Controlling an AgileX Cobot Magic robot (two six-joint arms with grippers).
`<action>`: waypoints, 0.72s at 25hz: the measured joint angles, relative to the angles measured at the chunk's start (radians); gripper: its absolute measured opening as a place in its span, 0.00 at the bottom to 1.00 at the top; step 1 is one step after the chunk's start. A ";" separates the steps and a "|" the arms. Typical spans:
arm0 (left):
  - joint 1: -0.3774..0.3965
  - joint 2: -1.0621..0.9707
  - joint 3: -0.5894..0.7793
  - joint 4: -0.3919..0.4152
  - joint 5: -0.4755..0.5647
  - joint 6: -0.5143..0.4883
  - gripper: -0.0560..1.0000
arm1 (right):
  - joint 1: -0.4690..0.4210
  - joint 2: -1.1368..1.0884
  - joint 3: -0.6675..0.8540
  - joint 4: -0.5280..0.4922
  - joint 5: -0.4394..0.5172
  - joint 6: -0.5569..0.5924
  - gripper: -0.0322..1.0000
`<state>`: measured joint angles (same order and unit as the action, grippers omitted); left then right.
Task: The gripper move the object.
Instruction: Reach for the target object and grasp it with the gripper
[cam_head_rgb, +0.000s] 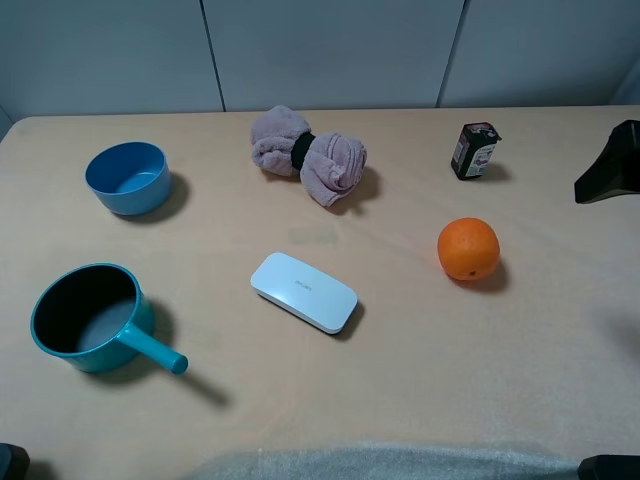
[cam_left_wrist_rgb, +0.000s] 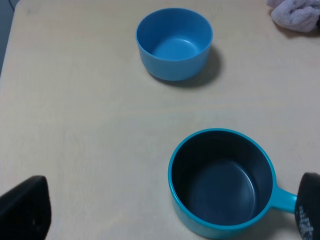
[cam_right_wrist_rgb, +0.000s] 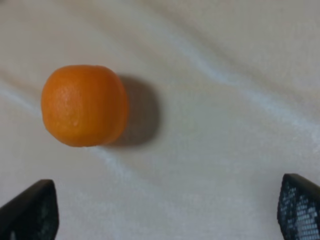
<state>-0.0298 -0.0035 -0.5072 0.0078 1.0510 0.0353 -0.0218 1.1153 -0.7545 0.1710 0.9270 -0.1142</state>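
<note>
since the orange (cam_head_rgb: 468, 248) is round and sits loose on the table (cam_head_rgb: 420, 380), at about 3 o'clock from the table's centre in the overhead view, the main risk is a roll. the right gripper (cam_right_wrist_rgb: 165, 209) is open wide w/ nothing between its fingers (cam_right_wrist_rgb: 30, 212). in the wrist view the fruit lies ahead of it and nearer one finger than the other, not on the midline. if it drops as lined up now, one finger prob meets the skin first and shoves the fruit away. the cover looks rippled near it, so a nudge could send it off at an odd angle. the dark jar (cam_head_rgb: 474, 150) stands at 12 o'clock from the orange, apart from it, and a wide swing could clip it. closing too high on the curve may let it squirt out.

overhead gives the layout: white case (cam_head_rgb: 303, 292) near centre, towel (cam_head_rgb: 308, 153) at 12, blue bowl (cam_head_rgb: 127, 177) at 10, teal pot (cam_head_rgb: 92, 320) at 8. of the right arm it shows only a black bit at the 2 o'clock edge, so no finger gap there. the right wrist cam shows the gap, the offset and the ripples. the left wrist cam shows bowl and pot both empty, and the left gripper (cam_left_wrist_rgb: 167, 212) spread open, holding nothing, well apart from the orange.
</note>
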 joint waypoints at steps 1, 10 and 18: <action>0.000 0.000 0.000 0.000 0.000 0.000 0.99 | 0.006 0.016 0.000 0.002 0.000 -0.009 0.70; 0.000 0.000 0.000 0.000 0.000 0.000 0.99 | 0.181 0.166 -0.030 0.009 -0.013 -0.023 0.70; 0.000 0.000 0.000 0.000 0.000 0.000 0.99 | 0.330 0.244 -0.104 0.009 -0.026 0.005 0.70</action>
<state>-0.0298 -0.0035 -0.5072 0.0078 1.0510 0.0353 0.3082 1.3596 -0.8584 0.1800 0.9009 -0.1091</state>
